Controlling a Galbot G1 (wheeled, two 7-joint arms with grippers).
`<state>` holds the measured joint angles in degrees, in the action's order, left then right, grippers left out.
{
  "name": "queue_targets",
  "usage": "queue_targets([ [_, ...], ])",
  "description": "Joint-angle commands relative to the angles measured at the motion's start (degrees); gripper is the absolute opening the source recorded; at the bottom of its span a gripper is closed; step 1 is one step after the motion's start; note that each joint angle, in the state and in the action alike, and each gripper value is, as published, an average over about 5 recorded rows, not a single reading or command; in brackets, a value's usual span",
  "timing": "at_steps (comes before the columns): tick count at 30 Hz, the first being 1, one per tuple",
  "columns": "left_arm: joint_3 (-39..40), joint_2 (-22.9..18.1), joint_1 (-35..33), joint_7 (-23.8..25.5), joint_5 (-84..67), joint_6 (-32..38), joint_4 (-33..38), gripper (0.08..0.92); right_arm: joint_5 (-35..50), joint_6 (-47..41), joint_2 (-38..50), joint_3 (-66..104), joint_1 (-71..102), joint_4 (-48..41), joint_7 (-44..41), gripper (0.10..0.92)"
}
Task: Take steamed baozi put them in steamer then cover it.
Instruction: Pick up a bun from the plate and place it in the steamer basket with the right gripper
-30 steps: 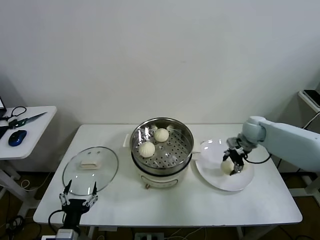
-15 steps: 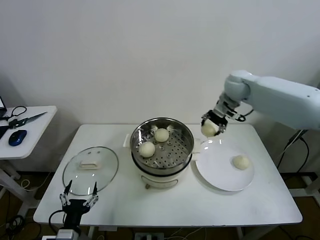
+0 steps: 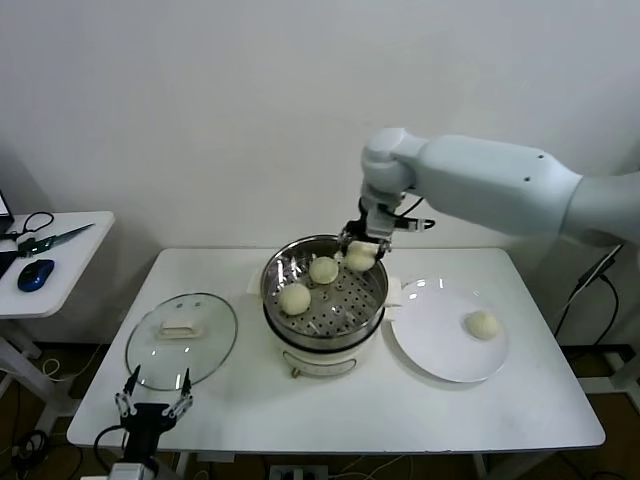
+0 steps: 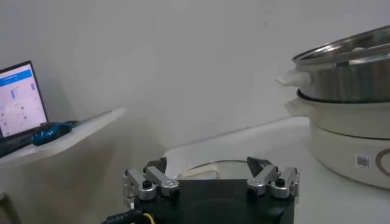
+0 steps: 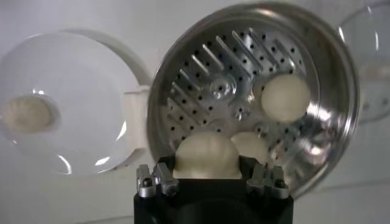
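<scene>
The steel steamer [image 3: 372, 296] on its white pot base stands mid-table with two baozi [image 3: 294, 298] [image 3: 323, 269] inside. My right gripper [image 3: 361, 256] is shut on a third baozi [image 5: 208, 155] and holds it over the steamer's back right rim. In the right wrist view the steamer [image 5: 341, 73] lies below with one baozi [image 5: 285, 97] clear and another [image 5: 251, 145] partly hidden. The fourth baozi [image 3: 483, 324] lies on the white plate [image 3: 435, 345]. The glass cover [image 3: 181, 337] lies flat at left. My left gripper [image 3: 152, 405] is open, low at the front left edge.
A side table [image 3: 60, 240] at far left holds scissors [image 3: 50, 241] and a blue mouse [image 3: 34, 274]. The left wrist view shows the pot base [image 4: 347, 137], the cover's rim [image 4: 207, 167] and a laptop [image 4: 21, 100]. The plate also shows in the right wrist view [image 5: 67, 73].
My right gripper lifted a baozi off the plate and carried it left, from above the plate to over the steamer. One baozi stays on the plate. The left arm has barely moved.
</scene>
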<state>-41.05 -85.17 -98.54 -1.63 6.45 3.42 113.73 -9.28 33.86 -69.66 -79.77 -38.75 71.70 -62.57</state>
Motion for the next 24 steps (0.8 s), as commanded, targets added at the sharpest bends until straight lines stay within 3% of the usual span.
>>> queue_targets([
  [1,-0.1,0.0,-0.1,0.0,-0.3,0.1,0.0,0.823,-3.5,3.2,-7.2,-0.8,5.0,0.8,0.1,0.687],
  [24,-0.1,-0.3,0.2,0.0,-0.3,0.0,-0.8,0.823,0.2,1.9,-4.7,-3.4,5.1,5.5,0.1,0.695],
])
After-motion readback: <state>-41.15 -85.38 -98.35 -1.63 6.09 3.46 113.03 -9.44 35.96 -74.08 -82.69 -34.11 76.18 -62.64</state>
